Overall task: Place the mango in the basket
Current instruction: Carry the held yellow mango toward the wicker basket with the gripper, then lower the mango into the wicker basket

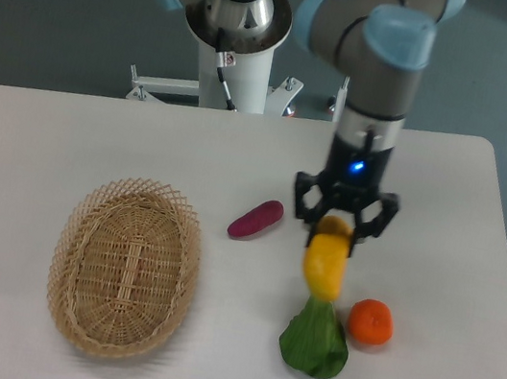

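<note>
Even, diffuse overhead light; the white table (449,183) is bright without blown glare. Soft, short shadows lie under the basket (124,268) and the orange fruit (370,323). The mango (325,263) appears slightly blurred, perhaps from motion. Mild overall softness.

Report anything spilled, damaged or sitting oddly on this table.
Nothing stands out. The gripper holds the mango by its top, hanging lengthwise. The basket sits upright and empty; no spill or damage is visible.
</note>
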Robot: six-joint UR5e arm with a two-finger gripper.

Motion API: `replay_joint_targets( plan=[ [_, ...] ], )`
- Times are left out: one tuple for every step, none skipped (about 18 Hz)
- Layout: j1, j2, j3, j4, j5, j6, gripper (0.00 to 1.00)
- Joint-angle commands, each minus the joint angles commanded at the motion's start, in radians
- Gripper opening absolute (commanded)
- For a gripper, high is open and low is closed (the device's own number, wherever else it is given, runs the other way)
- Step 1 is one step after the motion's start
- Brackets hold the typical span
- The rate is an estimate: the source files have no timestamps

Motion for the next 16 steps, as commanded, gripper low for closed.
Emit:
replay_joint_targets(
  plan=[
    [-0.028,-0.009,0.000,0.002,0.008,-0.023,0.51],
    [-0.061,-0.018,0.000,0.002,0.020,-0.034,0.51],
    [-0.109,-0.035,0.000,0.003,0.040,-0.040,0.51],
    [-0.152,-0.047,0.000,0.003,0.055,-0.069,0.51],
    [-0.187,-0.058,0.000,0.003,0.063,-0.094,0.51],
    [-0.212,-0.069,0.000,0.003,0.066,-0.096,0.51],
    [-0.242,-0.080,0.000,0.003,0.071,-0.097,0.51],
    [-0.266,-0.089,-0.002,0.003,0.071,-0.096,0.51],
    [-0.287,-0.101,0.000,0.005,0.072,-0.093,0.51],
    [-0.309,-0.123,0.000,0.008,0.078,-0.090,0.51],
    [-0.328,-0.143,0.000,0.009,0.078,-0.086,0.51],
    [-0.338,-0.155,0.000,0.009,0.080,-0.083,0.51],
    [-0.350,-0.167,0.002,0.011,0.090,-0.083,0.51],
    [-0.361,-0.182,0.008,0.011,0.101,-0.083,0.51],
    [-0.368,-0.201,0.015,0.011,0.109,-0.076,0.52],
    [-0.376,-0.210,0.017,0.011,0.114,-0.068,0.52]
  ],
)
